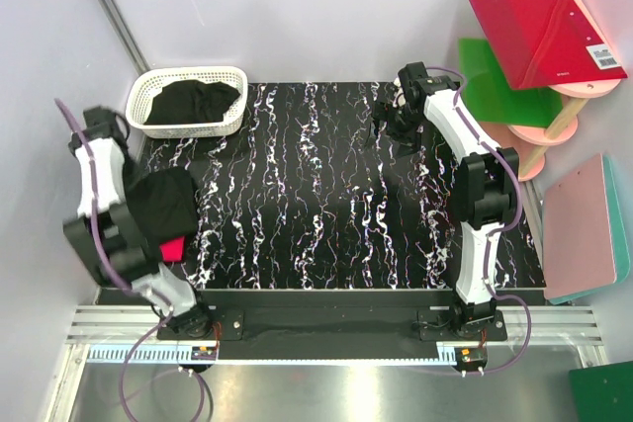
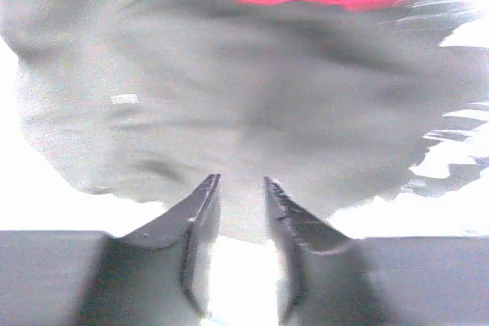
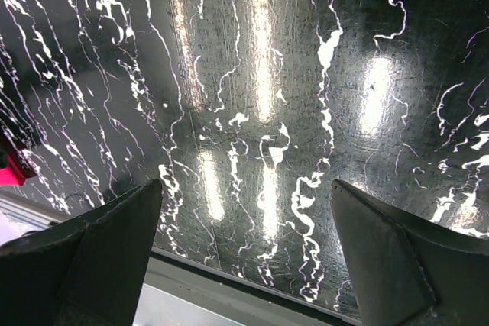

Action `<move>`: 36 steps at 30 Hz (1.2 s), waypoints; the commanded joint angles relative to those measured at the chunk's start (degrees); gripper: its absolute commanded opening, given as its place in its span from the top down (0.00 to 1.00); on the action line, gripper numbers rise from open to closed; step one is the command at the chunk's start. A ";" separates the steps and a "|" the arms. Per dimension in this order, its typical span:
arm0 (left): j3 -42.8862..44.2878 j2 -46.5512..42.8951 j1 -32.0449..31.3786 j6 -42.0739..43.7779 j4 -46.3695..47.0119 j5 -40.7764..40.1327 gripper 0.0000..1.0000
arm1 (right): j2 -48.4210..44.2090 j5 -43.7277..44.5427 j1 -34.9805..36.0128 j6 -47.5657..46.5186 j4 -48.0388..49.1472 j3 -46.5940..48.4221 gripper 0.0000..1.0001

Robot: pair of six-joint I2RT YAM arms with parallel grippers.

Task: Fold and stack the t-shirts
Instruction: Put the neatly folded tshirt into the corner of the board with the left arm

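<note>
Roughly midway, I judge: one folded black t-shirt (image 1: 163, 200) lies on a hot-pink shirt (image 1: 174, 249) at the left edge of the table (image 1: 346, 205), while another black shirt (image 1: 188, 103) lies unfolded in the basket (image 1: 148, 83); left gripper (image 2: 241, 181) narrowly parted, empty, over the stack; right gripper (image 3: 244, 188) spread wide, holding nothing

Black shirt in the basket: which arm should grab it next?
Likely the left. The basket with the black shirt sits at the far left corner, close to the left pincer, which hovers by the folded shirts. The right pincer is open over the table on the right.
</note>
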 commanded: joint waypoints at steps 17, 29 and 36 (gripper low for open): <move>-6.47 -20.25 -21.26 -2.41 9.65 7.18 0.01 | 9.16 -23.51 6.26 5.93 4.71 15.02 0.00; -5.38 -15.69 -24.94 3.30 -3.88 0.13 0.01 | 19.38 -25.29 17.36 7.34 -2.69 31.50 0.00; -12.96 -10.76 -32.33 1.72 -10.91 -1.43 0.01 | 16.21 -20.55 16.91 6.37 -2.86 25.15 0.00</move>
